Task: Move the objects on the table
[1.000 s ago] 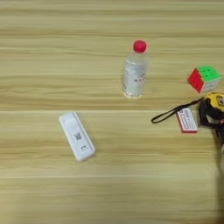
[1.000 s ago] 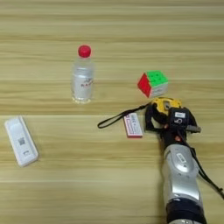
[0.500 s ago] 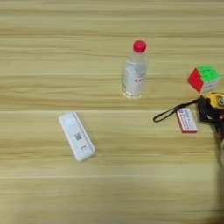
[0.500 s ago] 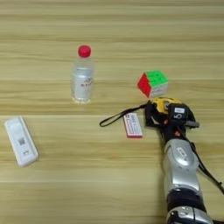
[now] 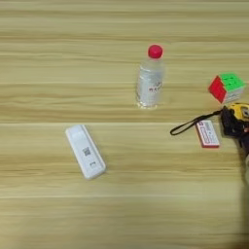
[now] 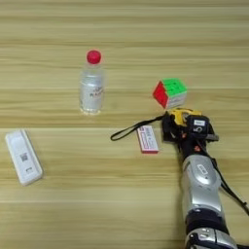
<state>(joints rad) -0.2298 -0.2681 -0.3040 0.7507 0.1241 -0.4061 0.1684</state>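
The wooden table (image 6: 121, 29) fills the frame. At lower right, the silver forearm (image 6: 201, 187) reaches up; its hand (image 6: 182, 127) is clamped on the yellow-black tape measure (image 6: 184, 117). The white remote (image 5: 85, 151) lies at left, the bottle (image 5: 150, 80) stands in the upper centre. The puzzle cube (image 6: 169, 93) is just above the tape measure, the flat box (image 6: 147, 139) at its left.

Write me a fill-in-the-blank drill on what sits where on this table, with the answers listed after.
1. The clear bottle stands upright and has a ____ cap.
2. The gripper is at the ____ tape measure.
3. The small flat box lies in front of the puzzle ____.
4. The white remote lies farthest to the robot's ____.

Missing words: red; yellow-black; cube; left
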